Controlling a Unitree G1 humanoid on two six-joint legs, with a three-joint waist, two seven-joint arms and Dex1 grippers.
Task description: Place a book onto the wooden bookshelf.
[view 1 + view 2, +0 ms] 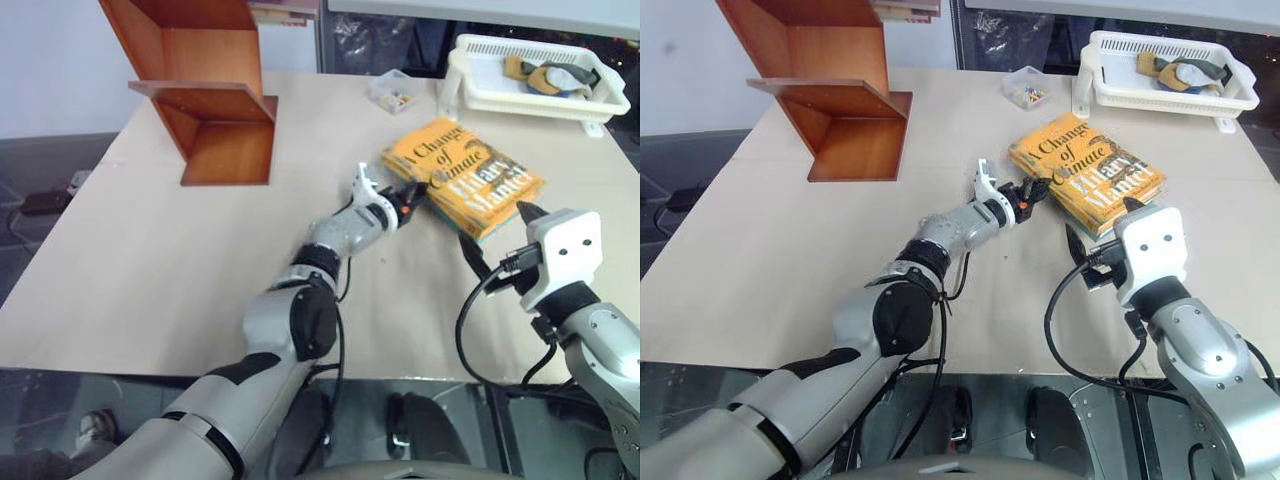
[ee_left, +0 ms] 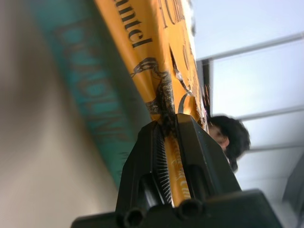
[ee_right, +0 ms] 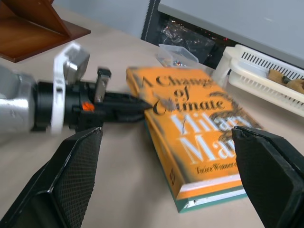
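The orange-yellow book (image 1: 462, 176) lies flat on the table, resting on a teal book (image 2: 90, 95). My left gripper (image 1: 413, 200) reaches level to its near-left edge and is shut on that edge; in the left wrist view the black fingers (image 2: 142, 161) pinch the orange cover between them. My right gripper (image 1: 498, 235) hovers open just in front of the book's near corner, touching nothing. The wooden bookshelf (image 1: 215, 100) stands at the table's far left, well apart from both grippers, its compartments open.
A white plastic basket (image 1: 470, 95) with a few items stands at the far right. A small clear box (image 1: 392, 90) sits behind the book. Bare tabletop (image 1: 150, 260) lies between book and bookshelf. A person (image 2: 228, 135) is beyond the table.
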